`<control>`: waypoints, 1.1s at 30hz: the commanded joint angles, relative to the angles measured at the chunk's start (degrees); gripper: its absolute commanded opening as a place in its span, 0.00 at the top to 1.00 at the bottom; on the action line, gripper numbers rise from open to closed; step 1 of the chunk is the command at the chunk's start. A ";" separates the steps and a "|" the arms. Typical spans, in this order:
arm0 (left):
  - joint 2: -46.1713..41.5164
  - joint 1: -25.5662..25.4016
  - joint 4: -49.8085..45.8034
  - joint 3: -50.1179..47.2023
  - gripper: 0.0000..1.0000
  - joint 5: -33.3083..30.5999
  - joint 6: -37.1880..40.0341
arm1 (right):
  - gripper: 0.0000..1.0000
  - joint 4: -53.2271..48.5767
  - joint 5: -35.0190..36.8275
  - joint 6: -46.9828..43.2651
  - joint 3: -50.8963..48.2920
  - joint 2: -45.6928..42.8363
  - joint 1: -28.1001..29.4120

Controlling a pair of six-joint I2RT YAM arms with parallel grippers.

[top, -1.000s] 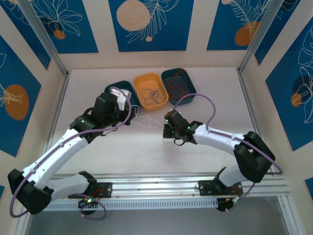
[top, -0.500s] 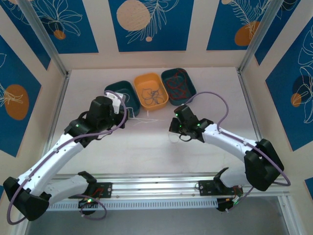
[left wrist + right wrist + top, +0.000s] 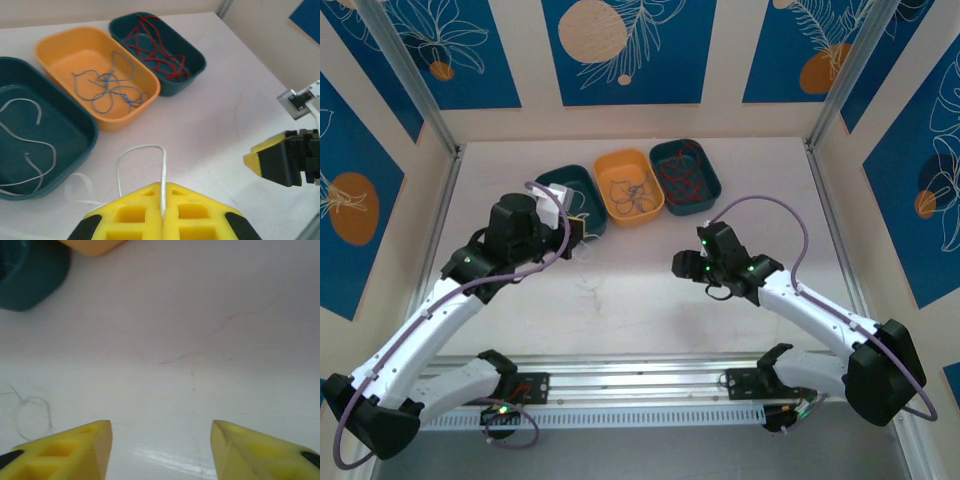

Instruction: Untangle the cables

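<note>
- Sorted by colour in the trays [image 3: 122, 120]: red cables [image 3: 157, 50], blue cables [image 3: 110, 90], white cables [image 3: 30, 145].
- The left gripper [image 3: 163, 192] pinches one white wire [image 3: 145, 147] beside the left teal tray [image 3: 92, 131].
- The right gripper [image 3: 161, 440] is spread and empty.
- A faint loop [image 3: 32, 412] on the table [image 3: 200, 315] may be another wire.

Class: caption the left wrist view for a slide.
Left gripper pinches a looped white cable; beyond, sorted cables lie in a teal tray (white), orange tray (blue) and second teal tray (red).

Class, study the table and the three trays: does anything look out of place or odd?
One white wire is outside the trays: it loops over the table, pinched in the left gripper's shut jaws, beside the teal tray holding the other white wires. Nothing looks spilled or damaged.
</note>
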 commanded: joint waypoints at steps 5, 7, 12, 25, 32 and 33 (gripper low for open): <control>0.46 0.34 3.94 1.52 1.00 9.04 2.45 | 0.39 4.85 -11.58 0.78 5.52 -0.19 -0.17; 0.59 0.30 5.73 0.88 1.00 12.07 2.73 | 0.39 5.75 -15.24 1.28 7.22 0.61 -1.90; 2.81 0.30 7.01 0.87 1.00 15.08 2.20 | 0.36 1.29 -21.33 3.84 14.82 6.27 -4.39; 4.21 0.31 9.64 -0.64 1.00 15.87 0.53 | 0.35 0.69 -27.51 14.58 18.66 17.97 -1.58; 3.63 0.29 10.11 -1.83 1.00 15.26 0.62 | 0.33 4.69 -30.38 18.35 19.98 22.94 -1.06; 3.63 0.28 10.24 -1.96 1.00 15.19 0.63 | 0.33 4.73 -30.81 18.57 20.55 23.90 -0.76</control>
